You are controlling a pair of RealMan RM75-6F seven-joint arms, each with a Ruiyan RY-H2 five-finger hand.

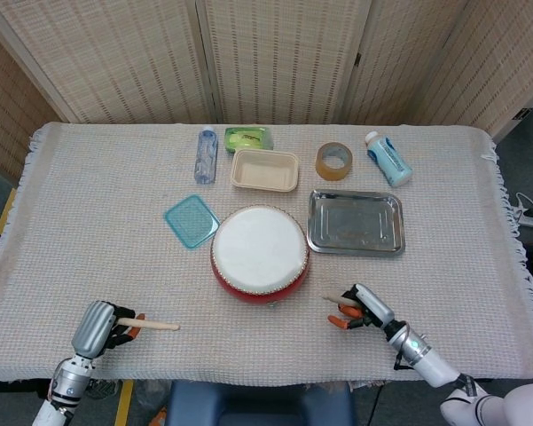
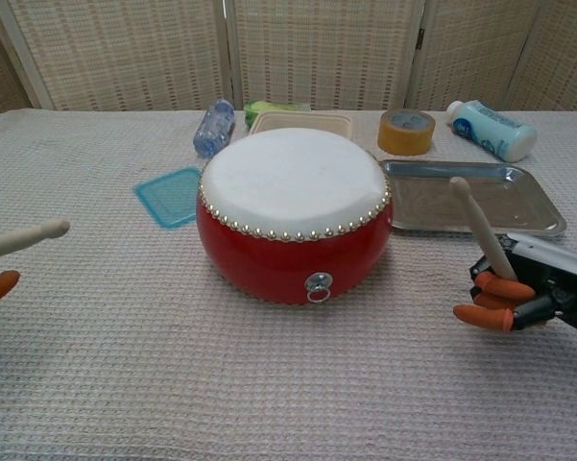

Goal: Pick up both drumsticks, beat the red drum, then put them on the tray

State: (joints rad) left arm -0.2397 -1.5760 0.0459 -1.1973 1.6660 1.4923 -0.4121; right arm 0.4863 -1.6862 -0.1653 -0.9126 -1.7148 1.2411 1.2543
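From above, a round red drum with a white skin sits mid-table beside an empty steel tray; the left hand grips a pale wooden drumstick pointing right, and the right hand grips another drumstick pointing left toward the drum. At chest height, the right hand's orange-tipped fingers wrap its stick, which tilts up and left near the drum, while the left stick's tip pokes in from the left edge

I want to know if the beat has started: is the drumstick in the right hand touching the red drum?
Apart. In the chest view the drumstick in the right hand leans toward the red drum, with tray and cloth visible between them.
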